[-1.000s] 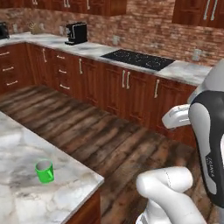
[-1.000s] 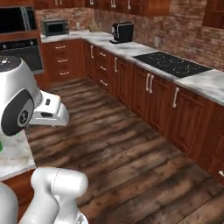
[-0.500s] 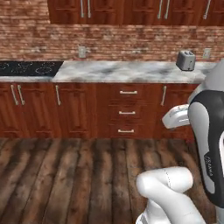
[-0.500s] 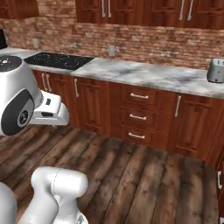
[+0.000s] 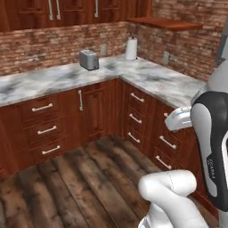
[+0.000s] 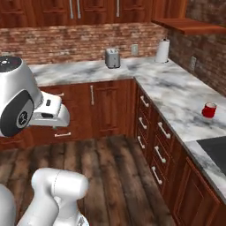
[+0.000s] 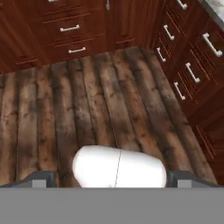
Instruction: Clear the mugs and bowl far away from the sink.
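Note:
A red mug (image 6: 209, 110) stands upright on the marble counter (image 6: 176, 95) along the right wall. Just in front of it, a black corner of the sink (image 6: 215, 152) is set into the counter at the picture's right edge. The bowl is out of view. My gripper (image 7: 113, 178) is tucked close to the base and looks down at the wooden floor. Its two dark fingertips (image 7: 43, 177) stand wide apart, open, with nothing between them. It is far from the mug.
A steel toaster (image 6: 112, 58) and a paper towel roll (image 6: 163, 50) stand on the corner counter. Dark wood cabinets and drawers (image 5: 138, 116) run below both counter runs. A wooden shelf (image 6: 190, 25) hangs on the right brick wall. Plank floor (image 7: 100, 100) lies ahead.
The base has turned, so the whole scene has swung: from the island and cooktop, past the drawer run, to the corner with the toaster. The arm has kept its folded pose, gripper open.

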